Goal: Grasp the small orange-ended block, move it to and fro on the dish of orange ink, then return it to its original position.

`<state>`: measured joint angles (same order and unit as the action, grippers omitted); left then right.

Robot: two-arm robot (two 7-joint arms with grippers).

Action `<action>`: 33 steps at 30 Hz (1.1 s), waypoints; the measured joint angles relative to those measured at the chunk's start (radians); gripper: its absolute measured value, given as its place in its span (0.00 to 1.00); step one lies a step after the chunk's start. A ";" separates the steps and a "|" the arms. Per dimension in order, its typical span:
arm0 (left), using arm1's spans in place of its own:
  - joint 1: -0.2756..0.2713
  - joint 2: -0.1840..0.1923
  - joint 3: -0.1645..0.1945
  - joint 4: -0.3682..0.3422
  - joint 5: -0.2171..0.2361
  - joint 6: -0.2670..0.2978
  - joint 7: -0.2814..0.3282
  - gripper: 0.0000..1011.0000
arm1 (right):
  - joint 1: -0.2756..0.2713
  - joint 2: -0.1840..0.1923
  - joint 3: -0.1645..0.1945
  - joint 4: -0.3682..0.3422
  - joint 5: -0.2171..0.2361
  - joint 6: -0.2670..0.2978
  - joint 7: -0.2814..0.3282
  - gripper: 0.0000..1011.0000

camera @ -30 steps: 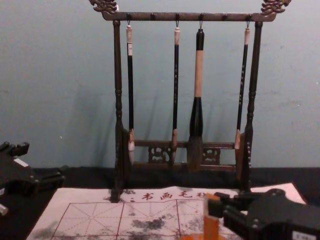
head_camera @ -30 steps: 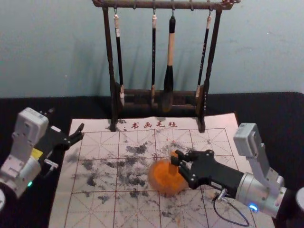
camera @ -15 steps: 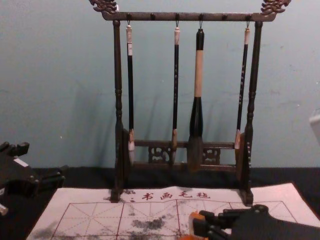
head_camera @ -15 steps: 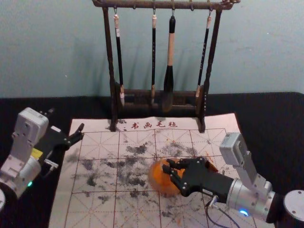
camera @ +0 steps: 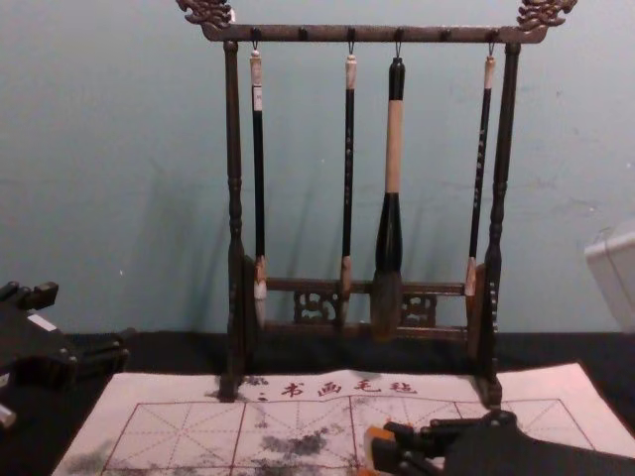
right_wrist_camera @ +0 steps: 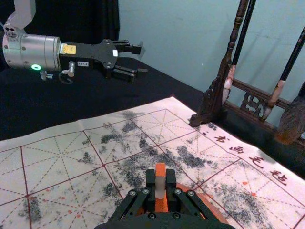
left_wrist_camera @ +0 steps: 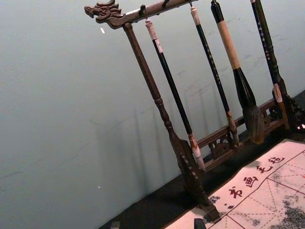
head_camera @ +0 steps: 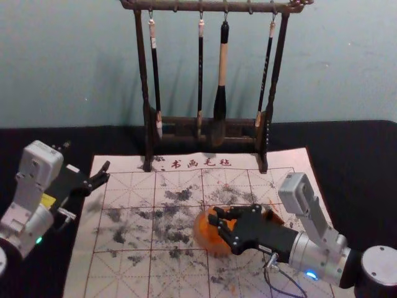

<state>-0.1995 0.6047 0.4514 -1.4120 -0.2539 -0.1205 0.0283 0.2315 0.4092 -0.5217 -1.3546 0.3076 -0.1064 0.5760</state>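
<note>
The block's lower part is hidden by the right gripper [head_camera: 218, 219], closed and clamped on it over the shallow round orange dish [head_camera: 205, 241]; ink contact can't be made out. The small pale block [right_wrist_camera: 160, 185] is seemingly orange at its upper end. Beneath: white grid-lined felt [head_camera: 121, 276], ink-smudged, on black cloth [head_camera: 366, 167]. Left gripper [head_camera: 87, 158] parked at left, empty, fingers spread. Behind: dark carved wooden rack [head_camera: 142, 62] hung with brushes, bluish wall [head_camera: 74, 62].

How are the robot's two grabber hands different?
The left gripper is open and empty, while the right gripper is closed on the small block. The left gripper is by the left edge of the mat; the right gripper is over the orange ink dish. A green light glows on the left arm, a blue one on the right arm. Both grippers are black.
</note>
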 joint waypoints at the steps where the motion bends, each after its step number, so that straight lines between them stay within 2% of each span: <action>1: 0.000 0.000 0.000 0.000 0.000 0.000 0.000 0.99 | 0.003 -0.003 0.000 0.004 -0.002 0.000 -0.001 0.08; 10: 0.000 0.000 0.000 0.000 0.000 0.000 0.000 0.99 | 0.021 -0.027 0.007 0.036 -0.014 0.003 -0.025 0.08; 19: 0.000 0.000 0.000 0.000 0.000 0.000 0.000 0.99 | 0.025 -0.033 0.026 0.046 -0.018 0.012 -0.042 0.08; 25: 0.000 0.000 0.000 0.000 0.000 0.000 0.000 0.99 | 0.019 -0.025 0.042 0.040 -0.019 0.017 -0.049 0.08; 33: 0.000 0.000 0.000 0.000 0.000 0.000 0.000 0.99 | -0.013 0.000 0.067 -0.002 -0.009 0.030 -0.054 0.08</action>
<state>-0.1995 0.6047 0.4514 -1.4119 -0.2539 -0.1205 0.0283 0.2186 0.4091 -0.4547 -1.3562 0.2990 -0.0769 0.5223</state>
